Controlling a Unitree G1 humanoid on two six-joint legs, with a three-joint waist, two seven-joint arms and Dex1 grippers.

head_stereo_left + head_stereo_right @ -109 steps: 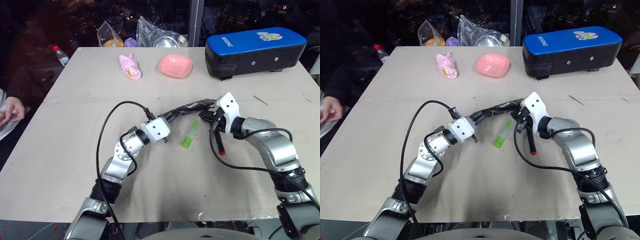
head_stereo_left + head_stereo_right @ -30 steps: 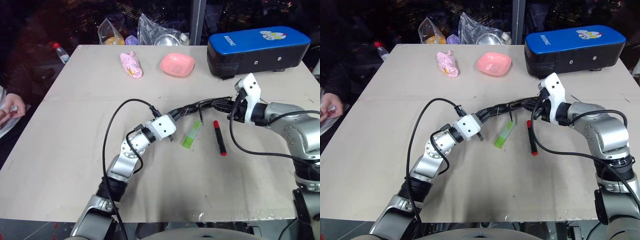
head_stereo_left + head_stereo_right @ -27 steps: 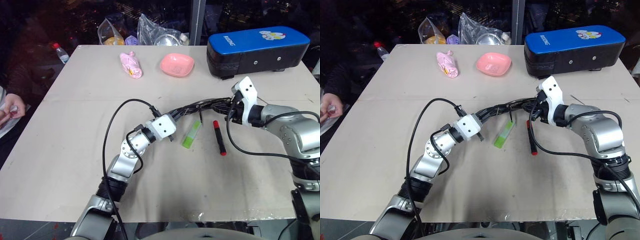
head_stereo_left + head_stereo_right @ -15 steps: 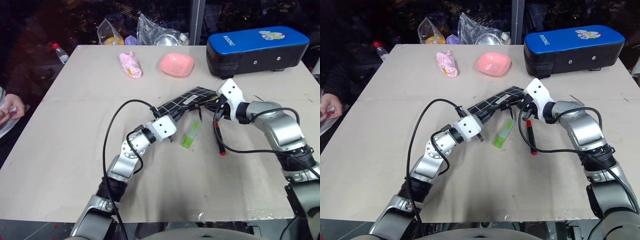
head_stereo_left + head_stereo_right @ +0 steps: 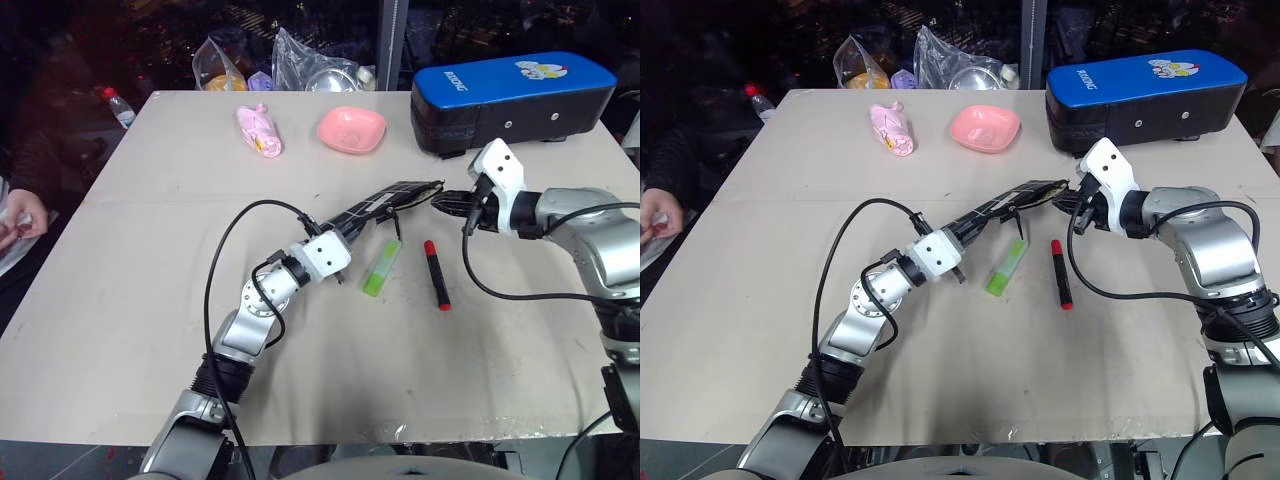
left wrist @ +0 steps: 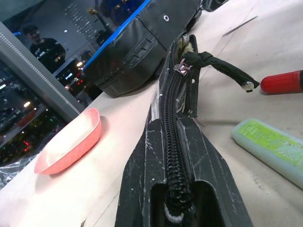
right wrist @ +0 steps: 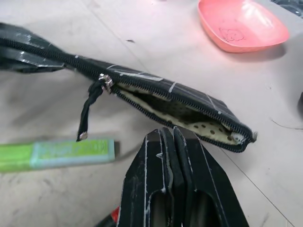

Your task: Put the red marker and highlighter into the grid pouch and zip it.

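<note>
Grid pouch (image 5: 378,208) hangs raised off the beige worktop (image 5: 150,300), pinched at its near end by the left claw (image 6: 175,201), whose fingers are clamped tight on the fabric beside the zipper. The far end gapes partly unzipped, showing pale dotted lining, with the black zipper pull (image 7: 92,106) dangling. The right claw (image 7: 173,146), fingers pressed together and empty, hovers just beside that open end. Below the pouch, the lime-green highlighter (image 5: 381,268) and the red marker (image 5: 436,273) lie side by side on the worktop, slightly apart. A pink dish (image 5: 351,128) and a blue-topped black case (image 5: 510,90) sit further back.
</note>
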